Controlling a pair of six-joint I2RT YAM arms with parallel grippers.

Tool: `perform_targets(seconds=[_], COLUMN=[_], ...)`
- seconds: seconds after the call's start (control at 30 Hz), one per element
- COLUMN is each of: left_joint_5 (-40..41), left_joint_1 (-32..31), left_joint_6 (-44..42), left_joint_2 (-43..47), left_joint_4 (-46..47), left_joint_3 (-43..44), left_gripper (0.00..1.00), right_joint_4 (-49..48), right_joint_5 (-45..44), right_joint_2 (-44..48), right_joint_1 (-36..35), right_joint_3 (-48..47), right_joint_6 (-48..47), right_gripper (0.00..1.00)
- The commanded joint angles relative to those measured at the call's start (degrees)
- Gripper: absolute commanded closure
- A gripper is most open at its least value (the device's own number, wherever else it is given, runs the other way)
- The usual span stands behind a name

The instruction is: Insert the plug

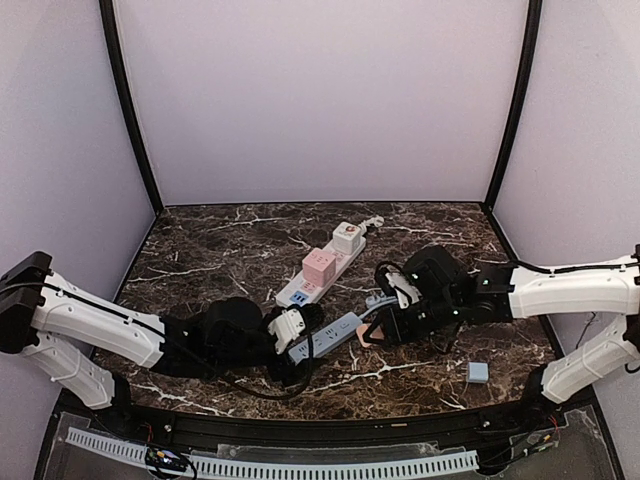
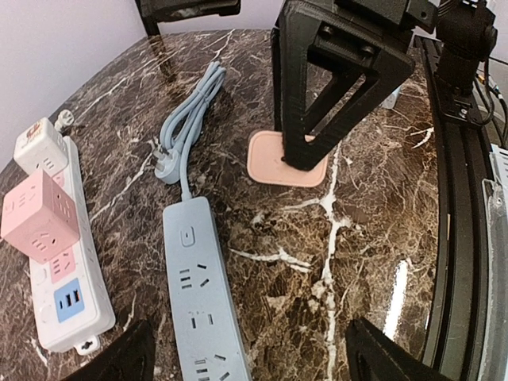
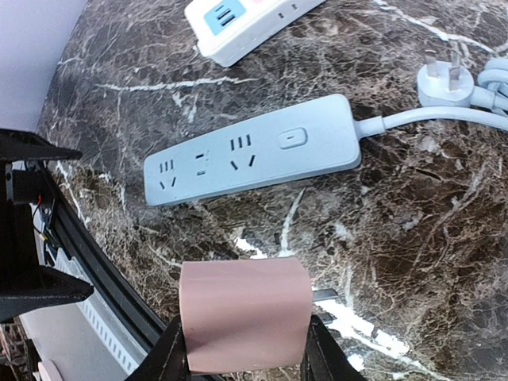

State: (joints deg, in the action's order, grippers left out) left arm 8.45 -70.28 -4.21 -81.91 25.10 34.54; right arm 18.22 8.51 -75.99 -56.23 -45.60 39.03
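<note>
My right gripper (image 1: 372,333) (image 3: 243,341) is shut on a pink plug adapter (image 3: 242,313), held just above the marble table with its metal prongs pointing right. The adapter is near the switch end of a light-blue power strip (image 1: 335,332) (image 3: 254,159), a little apart from it. The left wrist view shows the adapter (image 2: 274,163) under the right gripper's black fingers, beside the strip (image 2: 198,294). My left gripper (image 1: 297,345) (image 2: 254,361) is open. Its fingers straddle the strip's near end, with the strip closer to the left finger, and hold nothing.
The blue strip's coiled cable and plug (image 2: 171,167) lie behind it. A white power strip (image 1: 320,270) carries a pink cube (image 1: 318,266) and a white cube (image 1: 346,238). A small grey cube (image 1: 478,373) sits at the front right. A black rail (image 1: 330,430) runs along the near edge.
</note>
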Motion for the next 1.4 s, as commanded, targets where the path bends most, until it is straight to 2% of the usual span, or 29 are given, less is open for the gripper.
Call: perform_targets(seconds=[0.0,0.2,0.63,0.97,1.37], left_joint_5=[-1.7,-1.9,5.9,8.3,8.3], left_joint_1=[-0.3,-0.7,-3.5,-3.9,-3.9], left_joint_6=[-7.9,-11.5,-12.7,-12.4,-13.7], left_joint_2=[3.0,3.1,-9.8,-14.0,-17.4], left_joint_4=[2.1,3.5,1.8,0.5,-4.1], left_joint_3=[-0.7,0.7,13.2,18.1,22.8], left_gripper=[0.17,0.18,0.20,0.23,0.37], right_joint_4=[-5.2,-7.9,-10.7,-11.8,-10.7], right_joint_5=[2.9,4.2,2.2,0.4,-0.3], right_joint_2=[3.0,4.4,4.0,5.5,5.9], right_joint_1=[-0.7,-0.8,-1.2,-1.5,-1.7], right_joint_3=[2.2,3.2,3.8,4.8,4.5], right_joint_6=[-3.6,-2.4,3.7,6.1,6.4], right_gripper=[0.94,0.94,0.97,0.97,0.97])
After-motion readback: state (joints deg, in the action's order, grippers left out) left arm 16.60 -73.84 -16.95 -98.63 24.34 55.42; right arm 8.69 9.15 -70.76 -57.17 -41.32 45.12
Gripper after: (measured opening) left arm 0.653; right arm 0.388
